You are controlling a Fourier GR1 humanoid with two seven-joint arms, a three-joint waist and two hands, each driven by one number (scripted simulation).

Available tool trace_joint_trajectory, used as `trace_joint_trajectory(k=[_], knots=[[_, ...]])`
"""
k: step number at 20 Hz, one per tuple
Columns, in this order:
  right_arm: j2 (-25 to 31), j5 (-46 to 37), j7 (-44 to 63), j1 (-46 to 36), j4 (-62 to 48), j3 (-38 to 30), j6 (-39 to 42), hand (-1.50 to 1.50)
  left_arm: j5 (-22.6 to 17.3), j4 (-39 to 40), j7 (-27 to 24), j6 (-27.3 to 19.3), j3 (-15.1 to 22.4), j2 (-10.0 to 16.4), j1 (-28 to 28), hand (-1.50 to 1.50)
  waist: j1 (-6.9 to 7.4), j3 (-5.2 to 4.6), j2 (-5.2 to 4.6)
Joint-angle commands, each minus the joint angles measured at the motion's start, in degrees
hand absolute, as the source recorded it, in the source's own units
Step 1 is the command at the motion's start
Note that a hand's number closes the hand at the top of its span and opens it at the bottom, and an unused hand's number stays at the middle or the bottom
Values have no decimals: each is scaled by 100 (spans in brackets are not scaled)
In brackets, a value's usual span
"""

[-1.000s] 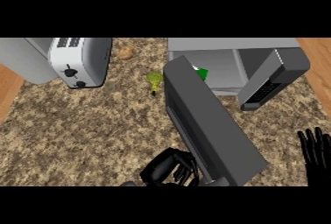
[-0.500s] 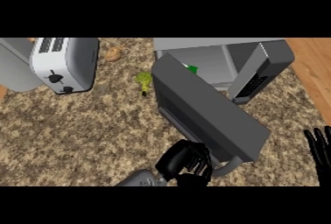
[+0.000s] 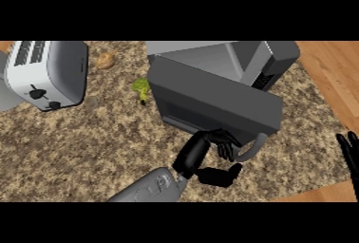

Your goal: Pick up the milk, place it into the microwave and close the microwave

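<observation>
Microwave (image 3: 270, 61): on surface (image 3: 84, 137), door (image 3: 210, 99) swung partway across its mouth.
Left robot hand (image 3: 203, 152): fingers relaxed and spread, touching door's near edge beside handle (image 3: 254, 146).
Right robot hand (image 3: 348, 154): right of microwave, fingers straight (resting).
Milk: inside microwave, behind door.

Light falls even and fairly bright over the counter (image 3: 84, 142), without glare. Just above the left hand (image 3: 210, 149), the microwave door (image 3: 217, 99) shows flat dark grey (no reflection on it). Far to the hand's left, the toaster (image 3: 45, 71) is the brightest surface, a faint shadow beside it.
</observation>
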State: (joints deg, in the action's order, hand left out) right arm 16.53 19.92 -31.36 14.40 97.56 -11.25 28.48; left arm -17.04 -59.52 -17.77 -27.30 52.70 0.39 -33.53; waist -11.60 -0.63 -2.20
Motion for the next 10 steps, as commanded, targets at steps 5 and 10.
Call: trace_joint_trajectory(k=[5,10], knots=[[80,399,168,-124,191,-2,180,-150,-726,182,-502,-494,-368,-38,-716,-150,-443,13,-112],[292,593,295,-250,249,-99,297,-150,-1065,432,-680,-672,-448,-38,-1016,-150,-604,20,-164]])
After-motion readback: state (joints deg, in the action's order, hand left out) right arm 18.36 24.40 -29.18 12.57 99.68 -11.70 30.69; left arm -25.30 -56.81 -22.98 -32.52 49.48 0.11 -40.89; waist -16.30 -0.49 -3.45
